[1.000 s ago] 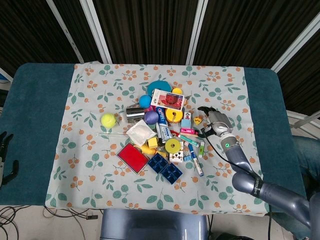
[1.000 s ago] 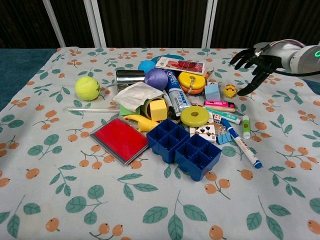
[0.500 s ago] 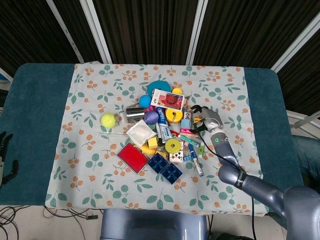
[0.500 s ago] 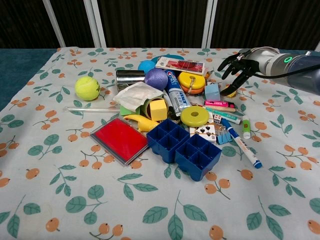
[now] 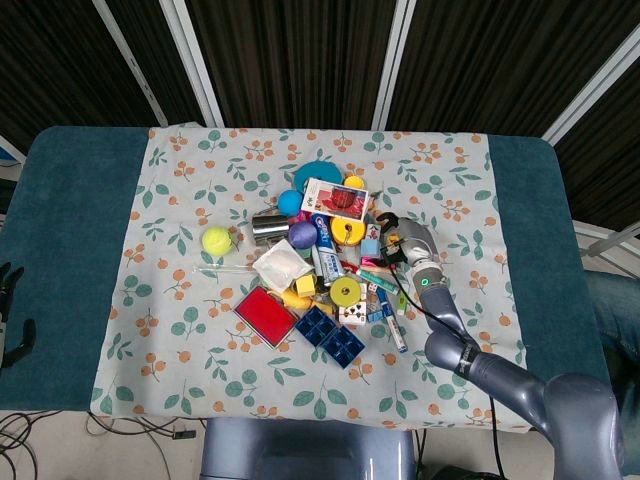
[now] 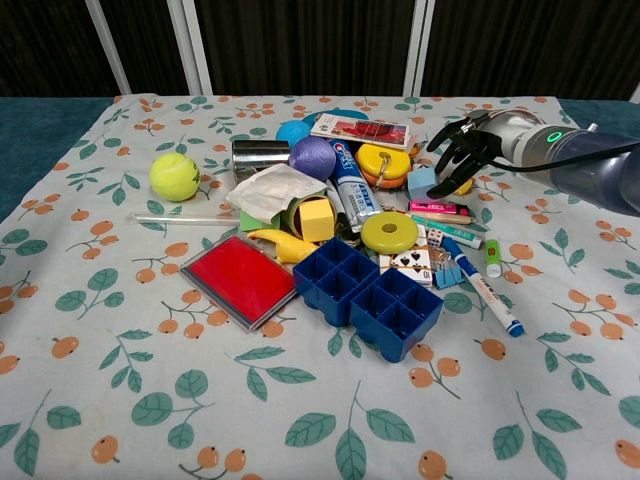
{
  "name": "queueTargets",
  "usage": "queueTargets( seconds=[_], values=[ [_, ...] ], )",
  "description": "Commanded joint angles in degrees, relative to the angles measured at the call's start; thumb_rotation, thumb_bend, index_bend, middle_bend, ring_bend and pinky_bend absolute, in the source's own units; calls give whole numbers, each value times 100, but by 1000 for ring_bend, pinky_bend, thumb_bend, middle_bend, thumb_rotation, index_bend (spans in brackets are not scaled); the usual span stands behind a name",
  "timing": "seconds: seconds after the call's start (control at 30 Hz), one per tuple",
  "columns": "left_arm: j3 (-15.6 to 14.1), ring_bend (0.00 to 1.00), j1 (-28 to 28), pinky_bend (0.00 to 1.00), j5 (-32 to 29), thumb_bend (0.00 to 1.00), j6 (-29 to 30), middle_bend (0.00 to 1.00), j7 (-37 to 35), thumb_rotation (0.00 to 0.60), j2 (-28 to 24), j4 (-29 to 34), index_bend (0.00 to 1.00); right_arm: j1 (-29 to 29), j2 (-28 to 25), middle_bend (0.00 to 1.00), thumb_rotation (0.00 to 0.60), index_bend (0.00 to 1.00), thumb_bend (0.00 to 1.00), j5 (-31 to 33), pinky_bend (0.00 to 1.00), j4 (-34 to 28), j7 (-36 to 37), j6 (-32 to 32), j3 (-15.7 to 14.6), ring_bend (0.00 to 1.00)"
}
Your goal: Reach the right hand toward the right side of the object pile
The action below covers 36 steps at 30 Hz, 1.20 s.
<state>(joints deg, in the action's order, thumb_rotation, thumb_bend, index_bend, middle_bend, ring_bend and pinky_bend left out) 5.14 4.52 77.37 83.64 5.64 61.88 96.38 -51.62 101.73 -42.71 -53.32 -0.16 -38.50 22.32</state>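
The object pile (image 5: 322, 262) lies mid-table on the floral cloth (image 6: 120, 330). My right hand (image 6: 462, 150) hovers with its fingers spread at the pile's right edge, just over the light blue cube (image 6: 424, 184) and a small yellow toy (image 6: 463, 186) that it partly hides. It holds nothing. In the head view the right hand (image 5: 400, 243) sits beside the cube (image 5: 372, 246). My left hand (image 5: 10, 312) shows only as dark fingers at the far left table edge, away from the pile.
A tennis ball (image 6: 175, 175) lies left of the pile, which holds a metal can (image 6: 260, 155), a purple ball (image 6: 312, 157), a red flat box (image 6: 243, 278), blue trays (image 6: 368, 297), a yellow disc (image 6: 390, 232) and a blue marker (image 6: 483, 287). Teal table (image 5: 70, 220) flanks the cloth.
My right hand has moved left from the open cloth toward the pile, and now reaches over the yellow toy beside the light blue cube. The pile and left hand are unmoved.
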Motion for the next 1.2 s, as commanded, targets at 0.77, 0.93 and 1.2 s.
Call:
queueTargets(
  seconds=[0.77, 0.93, 1.2],
  values=[
    [4, 0, 15, 37, -90, 512, -78, 0, -2, 600, -45, 47, 33, 41, 337, 494, 600, 391, 313, -769, 232, 440, 876, -252, 273, 426],
    [0, 0, 13, 37, -88, 513, -79, 0, -13, 600, -47, 62, 38, 193, 42, 495, 600, 390, 314, -937, 232, 9, 1073, -464, 370, 428],
    [-15, 0, 9, 37, -77, 512, -79, 0, -11, 600, -45, 77, 45, 549, -694, 494, 600, 391, 315, -1080, 232, -1157, 1154, -870, 514, 427]
  ],
)
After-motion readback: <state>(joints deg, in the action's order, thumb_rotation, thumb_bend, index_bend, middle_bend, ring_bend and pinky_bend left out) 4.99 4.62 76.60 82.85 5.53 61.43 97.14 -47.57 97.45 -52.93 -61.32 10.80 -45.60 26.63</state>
